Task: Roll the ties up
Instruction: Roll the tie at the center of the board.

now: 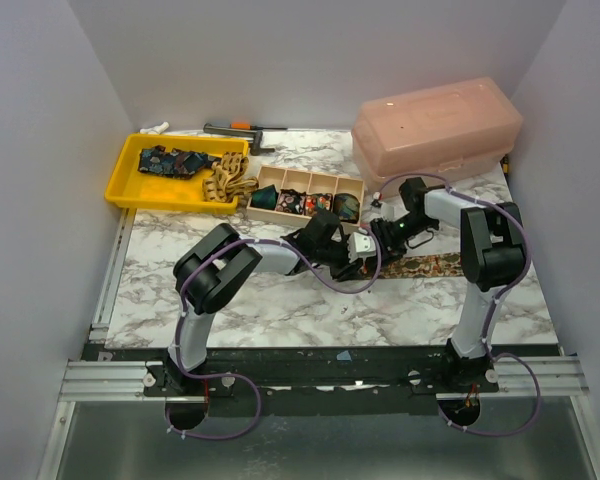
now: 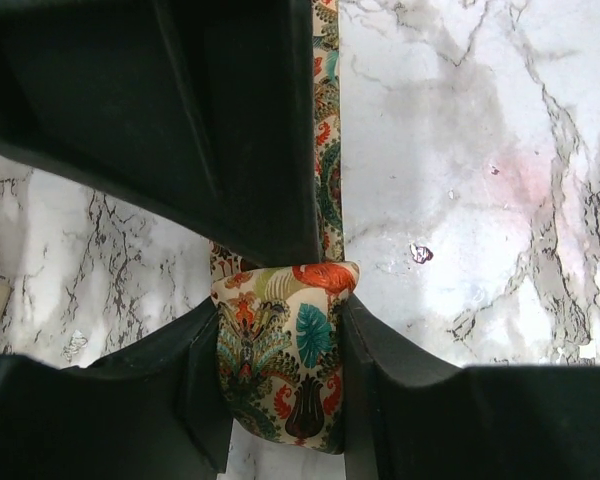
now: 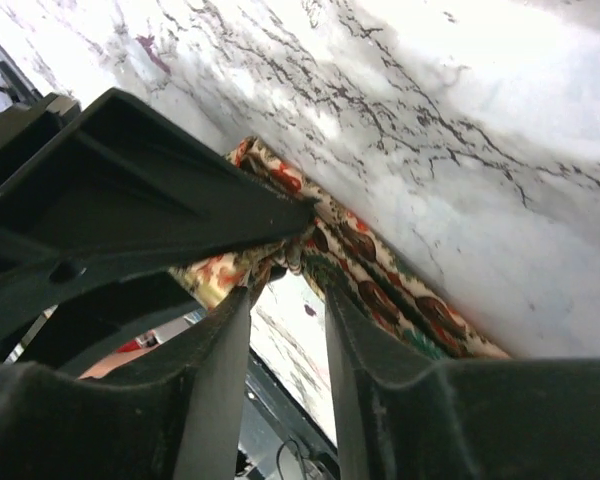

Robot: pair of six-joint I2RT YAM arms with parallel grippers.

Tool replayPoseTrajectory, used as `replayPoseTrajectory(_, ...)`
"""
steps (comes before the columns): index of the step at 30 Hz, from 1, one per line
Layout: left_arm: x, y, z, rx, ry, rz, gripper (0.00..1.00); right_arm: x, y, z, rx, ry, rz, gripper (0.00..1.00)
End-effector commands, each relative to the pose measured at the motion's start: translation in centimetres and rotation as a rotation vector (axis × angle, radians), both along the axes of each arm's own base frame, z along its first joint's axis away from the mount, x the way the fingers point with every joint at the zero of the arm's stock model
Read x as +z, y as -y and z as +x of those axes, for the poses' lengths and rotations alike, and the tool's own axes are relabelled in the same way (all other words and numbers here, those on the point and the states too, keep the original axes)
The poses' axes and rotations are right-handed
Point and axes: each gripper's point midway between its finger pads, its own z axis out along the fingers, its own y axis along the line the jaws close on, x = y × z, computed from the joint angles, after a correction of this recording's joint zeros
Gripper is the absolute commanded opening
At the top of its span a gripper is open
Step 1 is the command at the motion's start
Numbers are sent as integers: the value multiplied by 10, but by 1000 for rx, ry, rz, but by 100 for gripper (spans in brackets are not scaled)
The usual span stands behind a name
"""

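Left gripper [image 2: 283,330] clenches the tie [image 2: 327,150] at its started coil so the roll cannot unwind — right gripper [image 3: 287,300] hangs beside it, jaws parted, probably to re-grip.

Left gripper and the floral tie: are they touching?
Touching. The left wrist view shows the left gripper with its jaws pressed against both sides of the folded end of the floral tie.
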Motion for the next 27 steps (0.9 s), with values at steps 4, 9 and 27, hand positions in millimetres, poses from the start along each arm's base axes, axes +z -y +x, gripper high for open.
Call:
replayPoseTrajectory(4, -96, -73, -29, 70, -155, 382, 20, 41, -15, 2, -10, 18, 158, 47)
replayPoseTrajectory(9, -97, -73, -30, 66, -158, 384, 20, 50, -22, 0, -11, 12, 220, 50)
replayPoseTrajectory(27, -87, -64, -31, 57, -195, 309, 46, -9, -4, -1, -1, -9, 51, 0)
